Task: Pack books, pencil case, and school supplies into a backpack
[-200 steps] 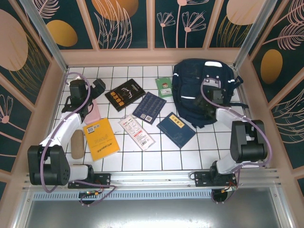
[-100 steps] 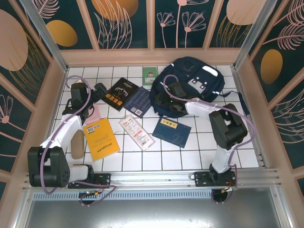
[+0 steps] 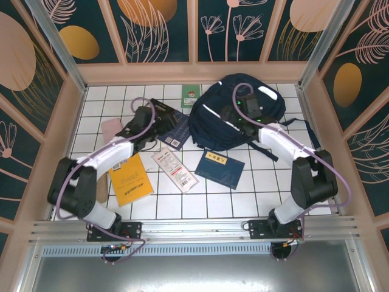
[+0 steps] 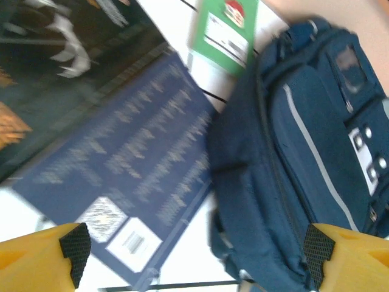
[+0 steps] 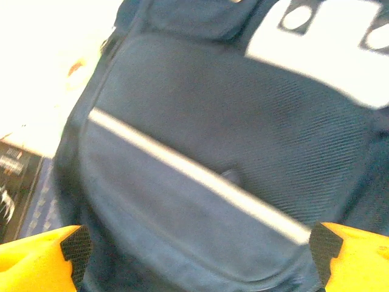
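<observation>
While the pale-pink pencil case [image 3: 111, 128] lies uncovered on the tiles at the far left, the left arm that hung beside it half a second ago has swung to the right. The yellow-orange book [image 3: 129, 178] lies nearer the bases, where it was. The left gripper [image 4: 196, 246] now hovers over the black book [image 4: 55, 73] and the navy book [image 3: 177, 131] that overlaps it, its jaws spread wide and holding nothing. The white packet [image 3: 175, 169] lies below them, unmoved. The small green book [image 3: 191, 95] lies at the back, close to the backpack's left side, and the second navy book [image 3: 220, 168] lies in front of the bag. The navy backpack [image 3: 213, 121] lies back right, as before. The right gripper [image 5: 199, 246] has shifted from the bag's left edge to above its front panel, its jaws wide apart and empty.
</observation>
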{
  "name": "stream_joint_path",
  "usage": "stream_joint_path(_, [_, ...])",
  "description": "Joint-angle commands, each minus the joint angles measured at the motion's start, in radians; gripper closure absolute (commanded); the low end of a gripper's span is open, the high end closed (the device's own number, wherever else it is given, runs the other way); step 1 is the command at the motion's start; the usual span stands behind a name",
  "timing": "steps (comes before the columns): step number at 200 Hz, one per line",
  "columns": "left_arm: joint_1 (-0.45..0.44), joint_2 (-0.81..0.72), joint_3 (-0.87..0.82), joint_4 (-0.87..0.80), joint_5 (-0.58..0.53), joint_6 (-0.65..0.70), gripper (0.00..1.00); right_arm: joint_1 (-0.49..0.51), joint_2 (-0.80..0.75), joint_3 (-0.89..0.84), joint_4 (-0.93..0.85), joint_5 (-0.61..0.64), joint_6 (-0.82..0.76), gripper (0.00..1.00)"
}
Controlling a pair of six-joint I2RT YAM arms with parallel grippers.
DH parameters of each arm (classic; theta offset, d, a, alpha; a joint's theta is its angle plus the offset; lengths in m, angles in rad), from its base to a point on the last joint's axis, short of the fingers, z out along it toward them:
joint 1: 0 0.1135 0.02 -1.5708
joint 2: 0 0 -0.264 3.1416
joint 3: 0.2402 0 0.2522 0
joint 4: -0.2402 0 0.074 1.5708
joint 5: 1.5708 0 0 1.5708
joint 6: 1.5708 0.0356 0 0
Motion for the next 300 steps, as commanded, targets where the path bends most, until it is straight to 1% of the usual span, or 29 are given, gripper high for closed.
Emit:
stream_joint_path(1, [-0.067,0.105,0.115,0.011,0.036,-0.043,0.10,-0.044,-0.058,-0.069,-0.041,0.090,-0.045,0.05])
stream_joint_path(21, [-0.122,0.228,0.215,-0.014,0.055,-0.051,0.14,-0.093,-0.115,-0.139,0.003,0.119,-0.054,0.03])
stream_joint_path(40, [-0.169,0.319,0.305,-0.045,0.051,-0.046,0.16,-0.137,-0.151,-0.188,0.022,0.108,-0.057,0.02])
stream_joint_path(55, [-0.195,0.389,0.362,-0.079,0.051,-0.044,0.21,-0.175,-0.156,-0.199,0.005,0.087,-0.051,0.02])
stream_joint_path(83, [-0.215,0.493,0.439,-0.133,0.045,-0.037,0.35,-0.247,-0.152,-0.216,0.008,-0.006,-0.046,0.04])
stream_joint_path(92, [-0.215,0.515,0.461,-0.141,0.045,-0.029,0.43,-0.266,-0.150,-0.223,0.012,-0.020,-0.046,0.05])
stream_joint_path(96, [-0.216,0.524,0.473,-0.150,0.039,-0.024,0.50,-0.275,-0.149,-0.224,0.015,-0.026,-0.046,0.05])
stream_joint_path(102, [-0.215,0.534,0.497,-0.179,0.013,-0.013,0.60,-0.289,-0.147,-0.225,0.018,-0.040,-0.050,0.07])
stream_joint_path(110, [-0.216,0.539,0.524,-0.225,-0.034,0.004,0.78,-0.305,-0.143,-0.225,0.021,-0.061,-0.054,0.09])
stream_joint_path(117, [-0.214,0.536,0.542,-0.256,-0.077,0.017,0.89,-0.321,-0.140,-0.227,0.023,-0.071,-0.054,0.11])
stream_joint_path(124, [-0.213,0.530,0.552,-0.283,-0.115,0.033,0.96,-0.333,-0.137,-0.230,0.032,-0.107,-0.057,0.12])
stream_joint_path(134, [-0.209,0.523,0.568,-0.314,-0.155,0.051,1.00,-0.344,-0.134,-0.236,0.041,-0.135,-0.065,0.14])
stream_joint_path(139, [-0.203,0.522,0.575,-0.330,-0.168,0.056,1.00,-0.349,-0.133,-0.240,0.042,-0.141,-0.067,0.15])
stream_joint_path(157, [-0.183,0.511,0.602,-0.364,-0.183,0.068,1.00,-0.368,-0.120,-0.251,0.057,-0.180,-0.072,0.21])
stream_joint_path(178, [-0.166,0.494,0.633,-0.376,-0.155,0.068,1.00,-0.404,-0.103,-0.273,0.101,-0.304,-0.052,0.28])
stream_joint_path(191, [-0.164,0.486,0.673,-0.398,-0.142,0.066,1.00,-0.408,-0.097,-0.284,0.124,-0.357,-0.038,0.28])
stream_joint_path(210, [-0.164,0.488,0.753,-0.447,-0.126,0.051,1.00,-0.409,-0.092,-0.293,0.140,-0.394,-0.024,0.28])
stream_joint_path(237, [-0.161,0.499,0.836,-0.471,-0.066,0.016,1.00,-0.409,-0.088,-0.319,0.176,-0.453,-0.016,0.30])
stream_joint_path(250, [-0.159,0.506,0.870,-0.485,-0.044,0.005,1.00,-0.409,-0.075,-0.334,0.198,-0.493,-0.009,0.34])
stream_joint_path(262, [-0.159,0.510,0.892,-0.495,-0.034,0.000,1.00,-0.408,-0.054,-0.340,0.221,-0.523,0.005,0.35])
stream_joint_path(279, [-0.159,0.509,0.898,-0.493,-0.029,0.001,1.00,-0.409,-0.019,-0.330,0.240,-0.538,0.021,0.41])
stream_joint_path(292, [-0.158,0.509,0.900,-0.499,-0.030,0.001,1.00,-0.409,0.006,-0.315,0.251,-0.547,0.024,0.48])
stream_joint_path(300, [-0.160,0.510,0.899,-0.502,-0.028,0.001,1.00,-0.410,0.016,-0.305,0.259,-0.553,0.024,0.51])
